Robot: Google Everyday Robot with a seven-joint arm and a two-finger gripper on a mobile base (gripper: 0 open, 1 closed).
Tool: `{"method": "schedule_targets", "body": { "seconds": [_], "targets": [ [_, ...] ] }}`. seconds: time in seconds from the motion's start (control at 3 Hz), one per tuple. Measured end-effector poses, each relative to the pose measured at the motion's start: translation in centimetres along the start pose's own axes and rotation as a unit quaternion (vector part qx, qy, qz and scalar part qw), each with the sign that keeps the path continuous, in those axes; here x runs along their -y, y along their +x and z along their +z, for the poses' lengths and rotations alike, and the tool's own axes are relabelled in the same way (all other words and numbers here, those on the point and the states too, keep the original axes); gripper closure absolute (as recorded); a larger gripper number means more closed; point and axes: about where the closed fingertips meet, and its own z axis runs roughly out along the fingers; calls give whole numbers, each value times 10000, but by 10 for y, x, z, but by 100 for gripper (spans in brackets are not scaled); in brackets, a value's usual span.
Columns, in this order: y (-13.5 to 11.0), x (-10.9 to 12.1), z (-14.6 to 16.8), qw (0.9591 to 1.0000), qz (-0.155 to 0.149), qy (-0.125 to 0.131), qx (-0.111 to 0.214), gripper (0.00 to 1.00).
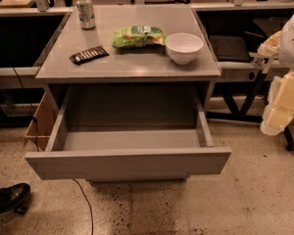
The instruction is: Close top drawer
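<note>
We see the top drawer pulled wide open under the grey surface, front panel nearest the camera. End effector sits at the right edge, well apart from the drawer's right corner; it is open. Soda can, chip bag and white bowl are on the surface.

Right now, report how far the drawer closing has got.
Done: nothing yet; the top drawer stands pulled far out of the cabinet. In hand: the gripper hangs to the drawer's right, apart from its front panel. Left: bring the gripper to the front panel and push the drawer fully in.
</note>
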Motion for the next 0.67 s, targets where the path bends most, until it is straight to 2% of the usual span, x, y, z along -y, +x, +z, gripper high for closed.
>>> {"method": "schedule_targets", "body": {
  "seconds": [0.33,0.67],
  "targets": [
    [0,0,0,10000,0,0,0,0],
    [4,-8,22,9999,-39,35,-140,0]
  ]
}}
